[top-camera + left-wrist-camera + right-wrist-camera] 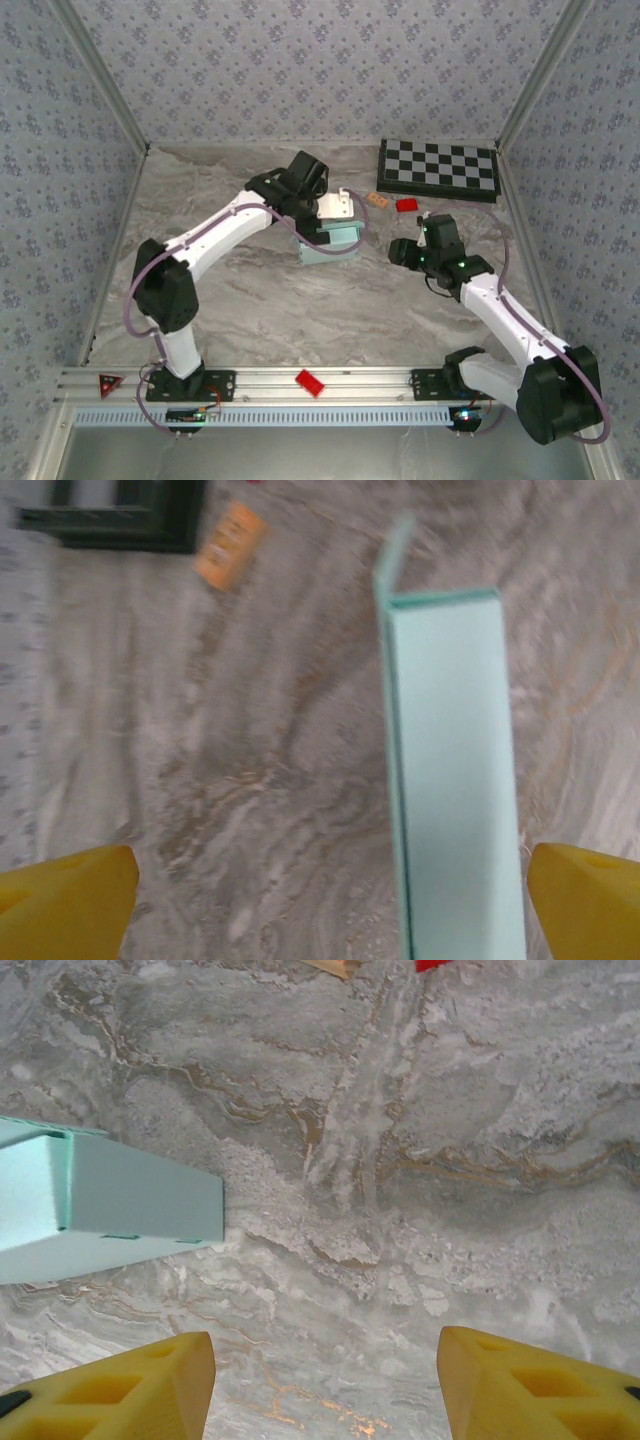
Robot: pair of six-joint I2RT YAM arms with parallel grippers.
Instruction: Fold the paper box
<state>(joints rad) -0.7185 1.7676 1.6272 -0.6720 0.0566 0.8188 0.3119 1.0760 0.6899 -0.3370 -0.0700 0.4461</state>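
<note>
Position: paper box (450, 770) lies on the table (250, 780) below the left fingers (70, 900), far off centre. It is well below the right-hand pad, though near it in the view, and well apart from the left-hand one. Card and pad do not touch. These fingers are spread wide, released, grasping nothing. One flap (395, 550) stands up at the box end farthest ahead of them.

Right fingers (130, 1390) are also parted, with bare table between them. The box sits ahead of them and off to the left, clear of both pads.

Risks, as I judge them:
- Closing the left fingers from here would shut them above the box, on nothing. The light box would not fold.
- Thin card may dent or buckle under a firm pinch.
- Nothing braces the box on the right fingers' side, so any push could tip or spin it.
- The raised flap could catch and crease on the wrong line.
</note>
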